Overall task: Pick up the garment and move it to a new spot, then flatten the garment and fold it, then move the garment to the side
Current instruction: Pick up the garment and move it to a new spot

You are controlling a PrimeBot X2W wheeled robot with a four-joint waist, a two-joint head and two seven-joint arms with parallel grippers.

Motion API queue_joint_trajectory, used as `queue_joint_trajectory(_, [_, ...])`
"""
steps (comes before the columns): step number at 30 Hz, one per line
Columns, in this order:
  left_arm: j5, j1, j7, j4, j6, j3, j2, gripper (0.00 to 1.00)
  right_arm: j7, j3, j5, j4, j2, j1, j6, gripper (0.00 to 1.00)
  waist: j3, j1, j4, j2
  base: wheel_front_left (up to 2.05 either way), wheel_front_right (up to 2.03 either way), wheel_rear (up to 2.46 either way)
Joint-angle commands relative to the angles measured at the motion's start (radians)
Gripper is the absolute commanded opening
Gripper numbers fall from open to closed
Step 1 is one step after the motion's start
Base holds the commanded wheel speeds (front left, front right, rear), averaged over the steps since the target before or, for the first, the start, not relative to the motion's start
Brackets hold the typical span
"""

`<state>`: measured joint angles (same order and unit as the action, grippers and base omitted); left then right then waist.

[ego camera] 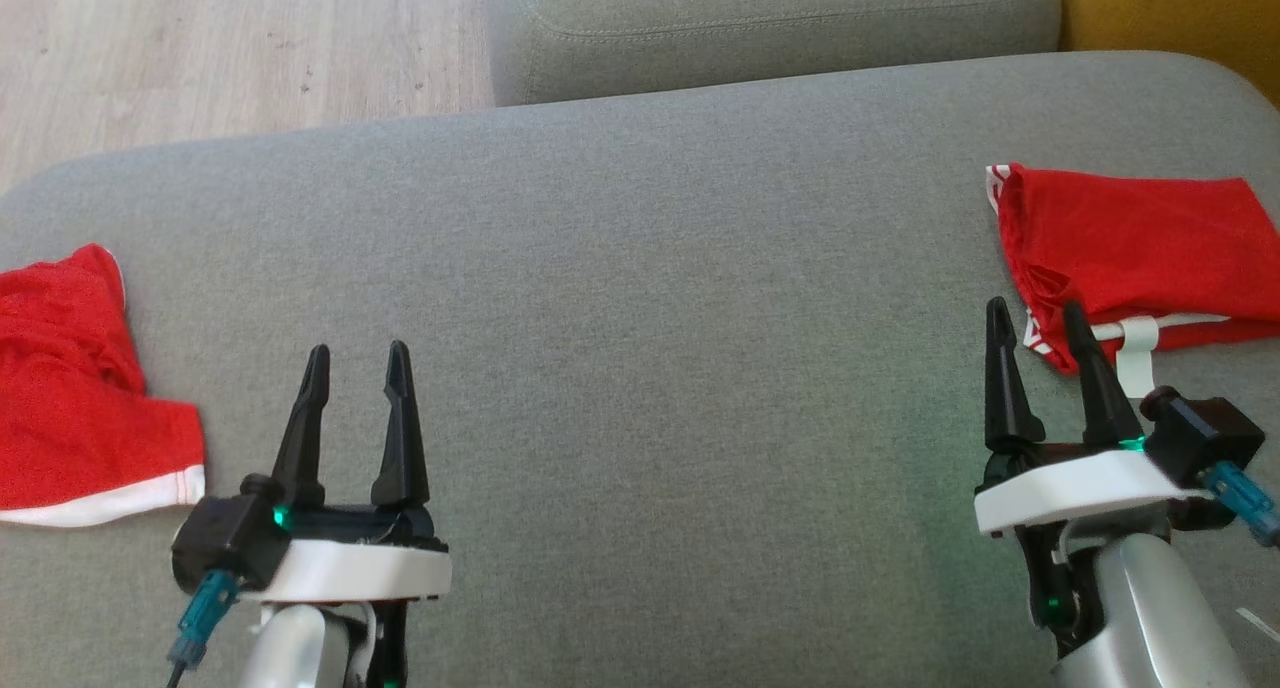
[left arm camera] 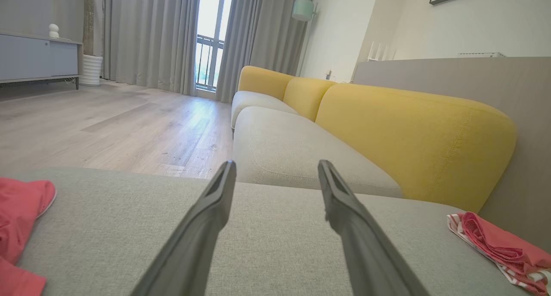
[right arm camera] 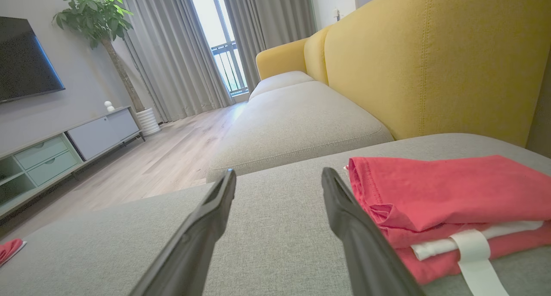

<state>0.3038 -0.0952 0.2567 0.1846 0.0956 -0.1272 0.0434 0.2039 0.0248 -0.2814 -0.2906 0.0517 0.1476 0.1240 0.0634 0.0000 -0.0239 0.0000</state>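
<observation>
A rumpled red garment [ego camera: 70, 388] with a white hem lies at the left edge of the grey cushion [ego camera: 640, 268]. Another red garment [ego camera: 1130, 243], folded with white trim and a white tag, lies at the right edge. My left gripper [ego camera: 358, 353] stands open over the bare cushion, to the right of the rumpled garment and apart from it. My right gripper [ego camera: 1035, 308] is open too, its right finger right beside the folded garment's near left corner. In the left wrist view the left gripper [left arm camera: 277, 163] holds nothing, and the rumpled garment [left arm camera: 17, 210] lies at the left. The right wrist view shows the right gripper [right arm camera: 279, 171] empty beside the folded garment [right arm camera: 452, 188].
A second grey seat cushion [ego camera: 770, 18] adjoins at the back, with a yellow backrest [right arm camera: 430, 59] along the right. Wooden floor [ego camera: 200, 48] lies beyond the cushion's far left edge. A wide stretch of bare cushion lies between the two garments.
</observation>
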Motion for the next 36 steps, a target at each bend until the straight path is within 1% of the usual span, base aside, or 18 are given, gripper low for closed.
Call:
queue_joint_trajectory(1, [0.004,-0.016,0.005,-0.039,-0.006,0.032,0.007,1.0,0.01,0.023,0.004,0.027,-0.001,0.026,0.007,1.0,0.0,0.0,0.0,0.0,0.0,0.0,0.0])
queue_joint_trajectory(12, [0.006,-0.017,0.005,-0.04,-0.008,0.031,0.007,1.0,0.007,0.016,0.002,0.025,-0.001,0.022,0.007,1.0,0.001,0.0,0.006,0.0,0.0,0.0,0.0])
queue_joint_trajectory(16, [0.006,-0.02,0.005,-0.037,-0.008,0.029,0.007,1.0,0.006,0.012,0.001,0.028,-0.001,0.018,0.007,1.0,0.0,0.0,0.027,0.0,0.0,0.0,0.0])
queue_joint_trajectory(21, [0.004,-0.022,0.005,-0.037,-0.015,0.04,0.007,1.0,-0.002,0.044,-0.006,0.038,-0.001,0.01,0.007,1.0,-0.001,0.0,0.089,0.0,0.0,0.0,0.0])
queue_joint_trajectory(30, [-0.011,-0.016,0.005,-0.035,-0.016,0.075,0.007,1.0,-0.016,0.121,-0.019,0.047,-0.001,-0.011,0.007,1.0,-0.006,0.0,0.241,0.0,0.0,0.0,0.0])
queue_joint_trajectory(36, [-0.02,-0.005,0.005,-0.029,-0.014,0.098,0.007,1.0,-0.011,0.159,-0.031,0.038,-0.001,-0.013,0.007,1.0,-0.015,0.0,0.326,0.0,0.0,0.0,0.0])
